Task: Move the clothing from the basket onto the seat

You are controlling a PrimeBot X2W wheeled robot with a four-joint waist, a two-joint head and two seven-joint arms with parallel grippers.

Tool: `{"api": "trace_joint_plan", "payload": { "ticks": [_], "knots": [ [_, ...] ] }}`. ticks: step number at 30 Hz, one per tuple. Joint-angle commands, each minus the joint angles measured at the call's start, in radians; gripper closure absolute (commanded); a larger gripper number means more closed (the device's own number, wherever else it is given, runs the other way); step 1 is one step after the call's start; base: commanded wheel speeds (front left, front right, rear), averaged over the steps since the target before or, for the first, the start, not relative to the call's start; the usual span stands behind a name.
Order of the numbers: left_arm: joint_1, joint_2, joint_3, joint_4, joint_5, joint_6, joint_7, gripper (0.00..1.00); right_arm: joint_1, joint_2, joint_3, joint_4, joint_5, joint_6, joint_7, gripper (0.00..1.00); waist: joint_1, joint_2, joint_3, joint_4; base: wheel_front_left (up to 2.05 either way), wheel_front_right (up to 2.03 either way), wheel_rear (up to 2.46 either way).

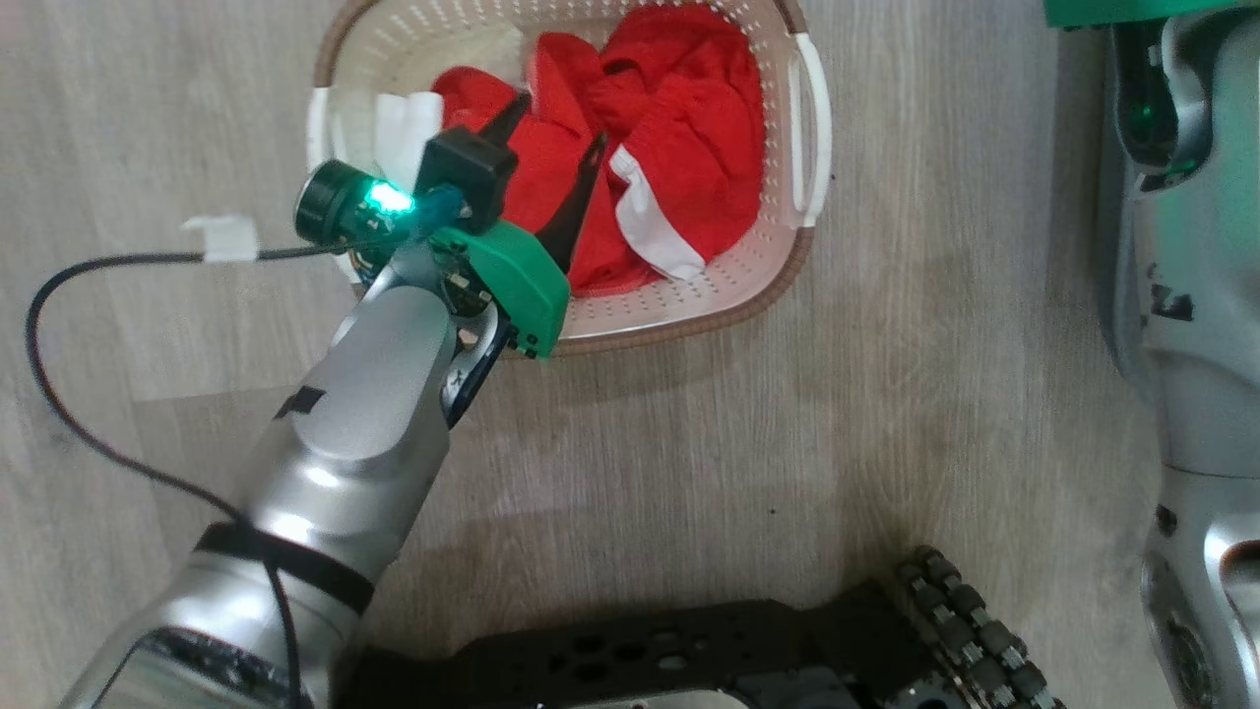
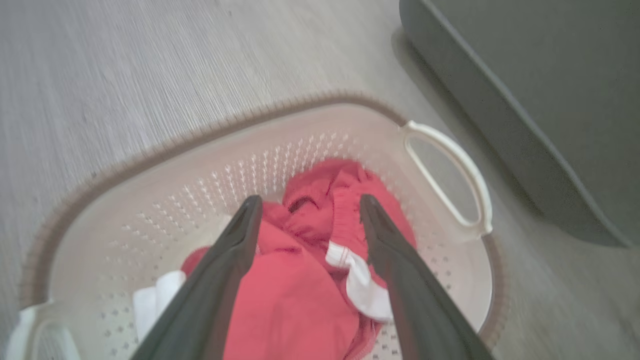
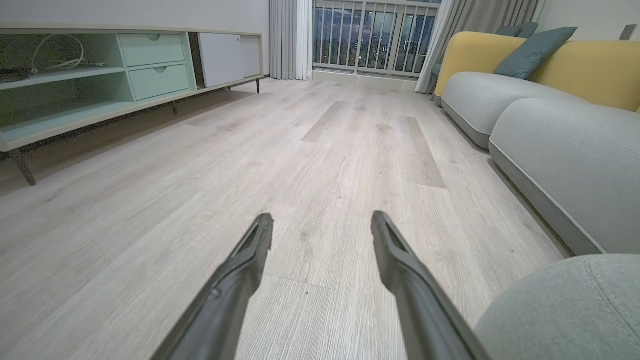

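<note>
Red clothing point(image 1: 679, 118) lies bunched in one heap inside the single basket point(image 1: 748, 286), which stands on the pale wood-grain floor point(image 1: 886, 414). All the red fabric seen is within the basket walls.

Count of garments: cannot be told, as the folds run together. One white band shows on the heap, and one white cloth point(image 1: 409, 123) sits at the basket's left end.

Basket handles point(image 1: 812, 128): two, one at each short end. The basket's long axis runs roughly left to right across the head view.

Seat point(image 2: 550, 100): grey-green, standing on the floor near the basket's handle in the left wrist view, apart from it. Its lower edge runs diagonally across that view. In the right wrist view, three rounded grey cushions line the right side.

Left gripper point(image 1: 561, 118): its fingers point down into the basket over the left half of the heap. The jaws stand wide apart, with red fabric showing between them. Nothing is clamped. Whether the tips touch the fabric cannot be told.

Right gripper point(image 3: 322, 216): its fingers point out level along the floor. The jaws stand wide apart, with bare boards between them.

One dark cable point(image 1: 59, 394) loops over the floor to the left of the basket, with one white tag point(image 1: 224, 236) on it.
</note>
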Motion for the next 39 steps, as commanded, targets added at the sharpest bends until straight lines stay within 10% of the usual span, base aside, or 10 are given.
{"api": "trace_joint_plan", "payload": {
  "ticks": [1,12,23,39],
  "knots": [
    [-0.016,0.016,-0.012,0.027,0.003,0.012,-0.009,0.0,-0.008,0.011,0.011,-0.042,-0.007,0.0,-0.006,0.0,-0.0003,0.0001,0.023,-0.019,0.0,0.0,0.0],
    [-0.205,0.016,-0.251,0.359,-0.054,0.105,0.052,0.0,0.0,0.036,0.023,-0.068,-0.002,0.0,-0.006,0.0,-0.0003,0.0001,0.08,-0.102,0.0,0.0,0.0],
    [-0.274,0.016,-0.38,0.342,-0.143,0.017,0.017,0.0,0.013,0.064,-0.007,-0.085,0.018,0.0,-0.006,0.0,-0.0003,0.0001,0.134,-0.153,0.0,0.0,0.0],
    [-0.32,0.016,-0.514,0.459,-0.184,0.093,0.082,0.0,0.058,0.087,-0.026,-0.106,0.029,0.0,-0.006,0.0,-0.0003,0.0001,0.159,-0.213,0.0,0.0,0.0]
  ]
}}
